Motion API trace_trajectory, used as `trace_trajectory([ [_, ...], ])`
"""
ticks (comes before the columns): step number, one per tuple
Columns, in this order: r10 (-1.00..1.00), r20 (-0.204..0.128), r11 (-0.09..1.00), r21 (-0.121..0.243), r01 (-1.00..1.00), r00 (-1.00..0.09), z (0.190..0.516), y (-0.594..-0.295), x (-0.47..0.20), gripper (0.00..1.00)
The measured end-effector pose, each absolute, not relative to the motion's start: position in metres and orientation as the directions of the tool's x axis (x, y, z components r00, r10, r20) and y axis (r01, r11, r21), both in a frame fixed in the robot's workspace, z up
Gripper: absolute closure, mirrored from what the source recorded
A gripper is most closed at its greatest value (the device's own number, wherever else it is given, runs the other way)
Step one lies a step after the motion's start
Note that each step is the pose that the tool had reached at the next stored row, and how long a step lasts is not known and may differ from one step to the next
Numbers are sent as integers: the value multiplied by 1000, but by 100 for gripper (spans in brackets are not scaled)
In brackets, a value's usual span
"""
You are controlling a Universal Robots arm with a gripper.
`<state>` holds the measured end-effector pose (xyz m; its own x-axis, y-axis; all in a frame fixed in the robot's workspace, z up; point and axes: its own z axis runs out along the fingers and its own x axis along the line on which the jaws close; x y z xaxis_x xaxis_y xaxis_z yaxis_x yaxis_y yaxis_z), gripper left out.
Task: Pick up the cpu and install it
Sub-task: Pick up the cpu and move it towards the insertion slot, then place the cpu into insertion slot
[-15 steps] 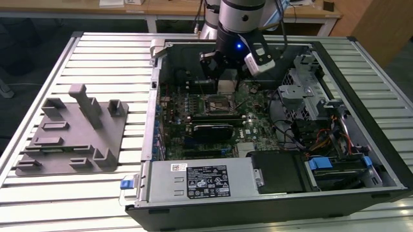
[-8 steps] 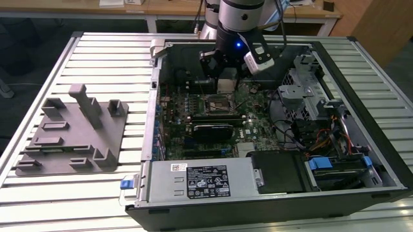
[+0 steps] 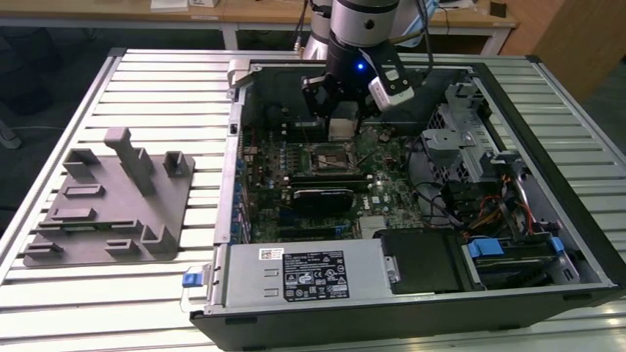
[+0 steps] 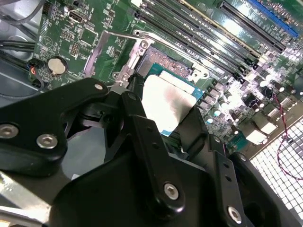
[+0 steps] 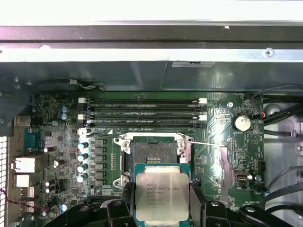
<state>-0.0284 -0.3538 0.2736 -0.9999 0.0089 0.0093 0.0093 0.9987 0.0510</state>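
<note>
Over the green circuit-covered motherboard (image 5: 218,123), the black gripper (image 3: 342,125) is clamped on the flat square silver-topped cpu (image 5: 162,194), picked up but not yet seated in the empty dark metal-framed socket (image 5: 152,153).

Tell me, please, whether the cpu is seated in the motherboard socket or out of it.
Out. The gripper clamps the cpu between its fingers, and the socket shows a bare dark contact bed inside its frame.

The small square cpu (image 5: 162,195) has a shiny silver-grey metal top; the grey fixture block (image 3: 108,220) is matt plastic, the ribbed counter (image 3: 157,88) metal.
</note>
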Motion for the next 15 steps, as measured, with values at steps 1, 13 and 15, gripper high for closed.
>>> trace_trajectory([
  [1,9,9,999,51,9,-1000,274,-354,-28,46],
  [13,10,9,999,51,10,-1000,274,-353,-28,46],
  [15,25,9,998,51,25,-1000,274,-353,-28,46],
])
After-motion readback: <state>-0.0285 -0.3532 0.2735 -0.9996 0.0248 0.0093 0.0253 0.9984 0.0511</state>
